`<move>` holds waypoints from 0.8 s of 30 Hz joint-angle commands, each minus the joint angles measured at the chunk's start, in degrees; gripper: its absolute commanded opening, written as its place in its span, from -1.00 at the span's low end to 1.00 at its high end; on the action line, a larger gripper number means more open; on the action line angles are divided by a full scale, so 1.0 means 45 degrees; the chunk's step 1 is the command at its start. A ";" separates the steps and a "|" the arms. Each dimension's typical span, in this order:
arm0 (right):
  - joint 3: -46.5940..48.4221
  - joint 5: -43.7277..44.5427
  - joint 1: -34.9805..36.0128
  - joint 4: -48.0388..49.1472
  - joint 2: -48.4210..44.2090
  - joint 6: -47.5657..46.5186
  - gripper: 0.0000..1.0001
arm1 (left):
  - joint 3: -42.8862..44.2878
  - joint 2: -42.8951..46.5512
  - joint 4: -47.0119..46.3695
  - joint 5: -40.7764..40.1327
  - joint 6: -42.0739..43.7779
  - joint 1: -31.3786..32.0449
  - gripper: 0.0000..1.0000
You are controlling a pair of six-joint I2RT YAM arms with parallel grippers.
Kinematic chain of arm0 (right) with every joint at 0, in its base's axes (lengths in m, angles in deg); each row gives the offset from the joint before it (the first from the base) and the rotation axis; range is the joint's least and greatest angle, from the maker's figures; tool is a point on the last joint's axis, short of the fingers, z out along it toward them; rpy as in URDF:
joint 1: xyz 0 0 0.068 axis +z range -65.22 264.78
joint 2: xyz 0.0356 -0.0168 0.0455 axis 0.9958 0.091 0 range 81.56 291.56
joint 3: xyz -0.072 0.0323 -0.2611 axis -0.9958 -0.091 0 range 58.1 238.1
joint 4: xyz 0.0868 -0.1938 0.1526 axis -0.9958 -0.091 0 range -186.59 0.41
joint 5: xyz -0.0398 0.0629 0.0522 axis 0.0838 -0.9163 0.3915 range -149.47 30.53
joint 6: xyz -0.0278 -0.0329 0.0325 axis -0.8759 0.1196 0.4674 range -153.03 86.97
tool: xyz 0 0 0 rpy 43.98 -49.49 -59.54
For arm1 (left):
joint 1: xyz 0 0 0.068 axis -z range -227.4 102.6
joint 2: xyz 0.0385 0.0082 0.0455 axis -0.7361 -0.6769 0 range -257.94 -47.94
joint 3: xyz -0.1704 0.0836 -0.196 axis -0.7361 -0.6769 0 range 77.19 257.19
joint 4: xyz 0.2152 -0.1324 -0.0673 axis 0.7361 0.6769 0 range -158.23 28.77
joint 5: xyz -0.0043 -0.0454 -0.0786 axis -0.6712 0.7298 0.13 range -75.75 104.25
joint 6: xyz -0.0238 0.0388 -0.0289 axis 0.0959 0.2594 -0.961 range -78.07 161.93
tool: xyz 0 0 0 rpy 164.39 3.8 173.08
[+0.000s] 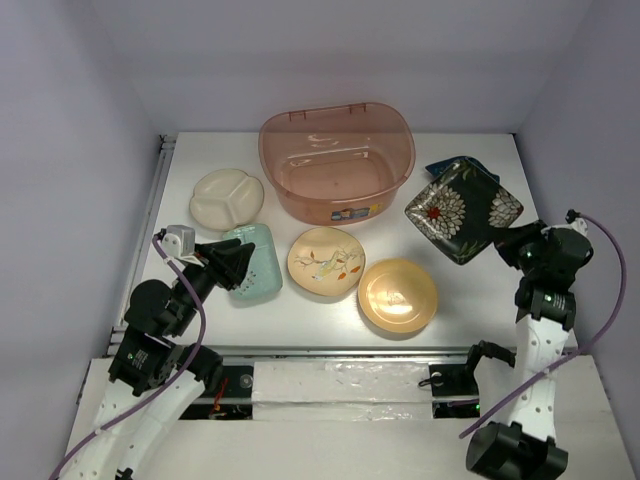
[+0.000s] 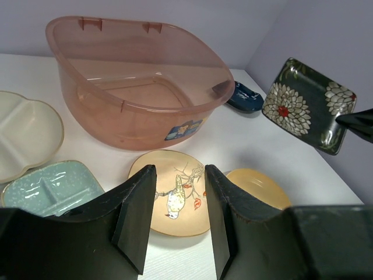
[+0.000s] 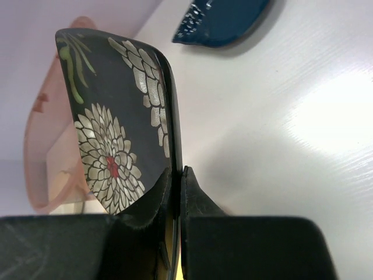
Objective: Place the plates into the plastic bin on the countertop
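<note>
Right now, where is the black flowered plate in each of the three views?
Top external: black plate right of centre, tilted, just right of the plastic bin.
Left wrist: black plate upper right, tilted, the plastic bin to its left.
Right wrist: black plate left of centre, on edge, pinched by the right hand.
Shared landmark: the plastic bin, at the far left edge in the right wrist view.

We see a flat white surface (image 1: 480,290) with a metal rail (image 1: 160,185) along its left side. A big pink tub (image 1: 310,205) sits at the back. Near it lie a white plate (image 1: 227,197), a green plate (image 1: 262,255), a bird plate (image 1: 325,262) and an orange plate (image 1: 397,295). A dark blue plate (image 2: 245,99) lies right of the tub.
</note>
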 commanded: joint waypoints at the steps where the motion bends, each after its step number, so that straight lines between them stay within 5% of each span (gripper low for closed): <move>1: 0.1666 -0.0816 0.0012 0.0757 -0.1005 0.0583 -1.00 | 0.0319 -0.0124 -0.0348 -0.0135 0.0118 0.0083 -0.29; 12: 0.3366 -0.3180 0.0304 0.2979 0.0064 0.2652 -1.00 | 0.0319 -0.0320 -0.0406 -0.0193 0.0118 0.0083 -0.29; 18: 0.5879 -0.0784 0.4109 0.4193 0.3519 0.2732 -1.00 | 0.0300 -0.0515 -0.0426 -0.0232 0.0118 -0.0034 -0.29; 24: 0.9065 0.0119 0.5851 0.4819 0.8083 0.2597 -1.00 | 0.0300 -0.0671 -0.0348 -0.0389 0.0098 -0.0034 -0.29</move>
